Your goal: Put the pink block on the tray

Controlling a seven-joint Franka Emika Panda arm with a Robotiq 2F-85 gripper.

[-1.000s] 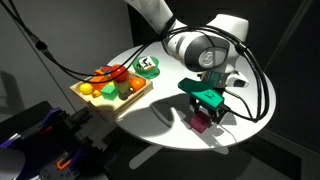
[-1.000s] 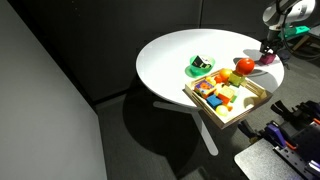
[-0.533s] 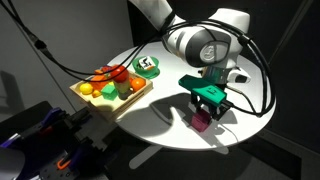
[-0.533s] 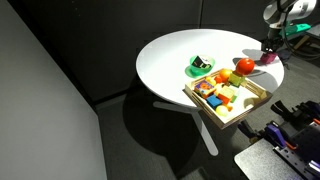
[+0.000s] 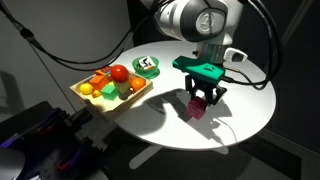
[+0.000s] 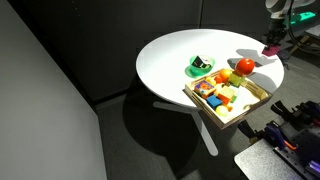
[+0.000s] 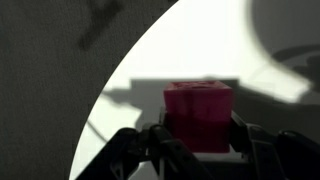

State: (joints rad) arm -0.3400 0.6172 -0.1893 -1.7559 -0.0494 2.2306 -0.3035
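Note:
My gripper (image 5: 200, 103) is shut on the pink block (image 5: 198, 108) and holds it a little above the round white table (image 5: 160, 110). In the wrist view the pink block (image 7: 198, 116) sits between my two dark fingers (image 7: 198, 140), with the white tabletop below. The block also shows in an exterior view (image 6: 271, 47), raised above the table's far right edge. The wooden tray (image 5: 88, 97), full of toy fruit, stands at the table's edge, well away from the block; it also shows in an exterior view (image 6: 255, 100).
A green bowl with a white and black block in it lies near the table's back, and shows in an exterior view (image 6: 200, 67). A red tomato-like ball (image 6: 244, 66) sits at the tray's far end. Black cables hang around the arm.
My gripper has lifted the pink block off the tabletop and risen with it; the arm has moved up and slightly towards the tray side.

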